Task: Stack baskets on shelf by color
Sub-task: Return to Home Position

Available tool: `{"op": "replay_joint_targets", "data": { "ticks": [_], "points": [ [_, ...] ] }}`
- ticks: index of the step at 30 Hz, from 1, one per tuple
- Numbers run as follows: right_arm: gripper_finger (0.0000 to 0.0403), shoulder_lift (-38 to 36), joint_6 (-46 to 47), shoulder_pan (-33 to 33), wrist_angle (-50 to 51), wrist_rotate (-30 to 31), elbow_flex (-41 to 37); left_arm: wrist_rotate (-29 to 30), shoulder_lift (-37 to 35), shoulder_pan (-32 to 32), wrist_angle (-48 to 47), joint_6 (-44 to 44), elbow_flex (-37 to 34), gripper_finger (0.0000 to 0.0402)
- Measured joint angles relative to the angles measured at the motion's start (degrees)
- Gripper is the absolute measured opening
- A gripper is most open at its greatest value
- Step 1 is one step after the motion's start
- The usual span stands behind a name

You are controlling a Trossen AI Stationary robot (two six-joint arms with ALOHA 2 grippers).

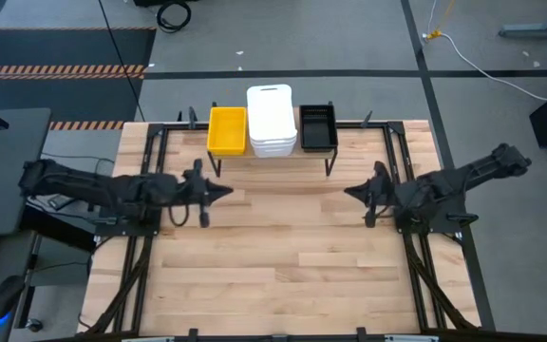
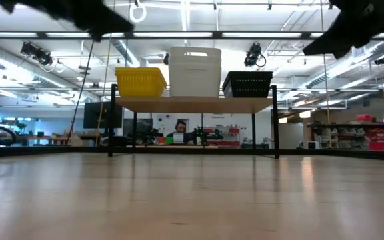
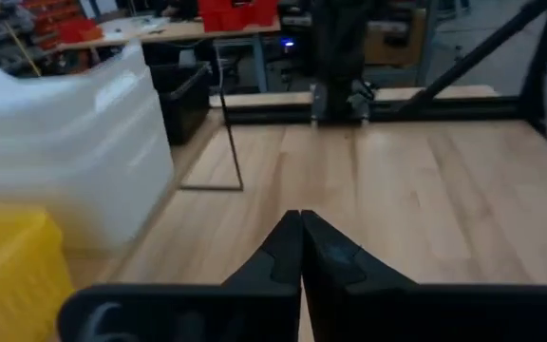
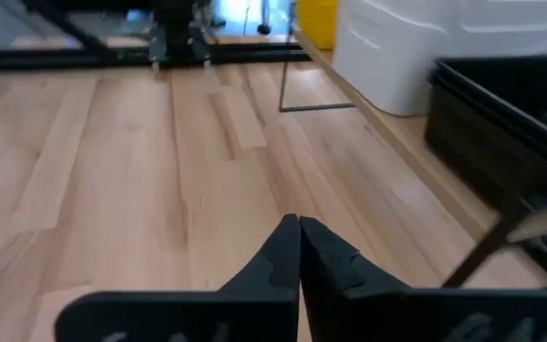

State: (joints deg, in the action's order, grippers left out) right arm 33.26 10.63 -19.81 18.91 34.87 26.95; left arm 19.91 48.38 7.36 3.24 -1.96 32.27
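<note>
On the shelf (image 1: 272,152) at the table's far edge stand a yellow basket stack (image 1: 227,129), a taller white stack (image 1: 272,121) and a black stack (image 1: 317,126), side by side. The low view shows the same yellow stack (image 2: 140,81), white stack (image 2: 195,71) and black stack (image 2: 247,84) resting on the shelf's board (image 2: 192,105). My left gripper (image 1: 228,193) is shut and empty, above the table's left middle, pointing right. My right gripper (image 1: 349,193) is shut and empty, at the right middle, pointing left. Both are clear of the shelf.
Bare wooden tabletop (image 1: 283,256) stretches between and in front of the two arms. Black frame rails (image 1: 141,275) run along the table's left and right sides. Under the shelf's board there is open space between its thin black legs (image 2: 276,130).
</note>
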Motion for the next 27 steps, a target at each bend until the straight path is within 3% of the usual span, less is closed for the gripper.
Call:
{"op": "replay_joint_targets", "data": {
  "ticks": [8,17,20,27],
  "points": [
    [0.0011,-13.9,-0.6,1.8,-4.4,-4.0,-7.9,2.2,-15.0,5.1,1.7,1.3,-13.0,0.0007],
    [0.0007,-26.0,-2.9,3.6,-8.6,-6.6,-19.2,3.1,-33.4,6.1,3.9,1.4,-25.9,0.001],
    [0.0007,-29.2,-3.3,4.1,-11.8,-8.3,-23.3,3.0,-37.6,6.1,2.8,1.4,-28.0,0.0008],
    [0.0006,-31.4,-7.3,5.1,-13.9,-10.5,-23.4,1.7,-44.9,6.4,-7.7,4.2,-28.2,0.0009]
  ]
}}
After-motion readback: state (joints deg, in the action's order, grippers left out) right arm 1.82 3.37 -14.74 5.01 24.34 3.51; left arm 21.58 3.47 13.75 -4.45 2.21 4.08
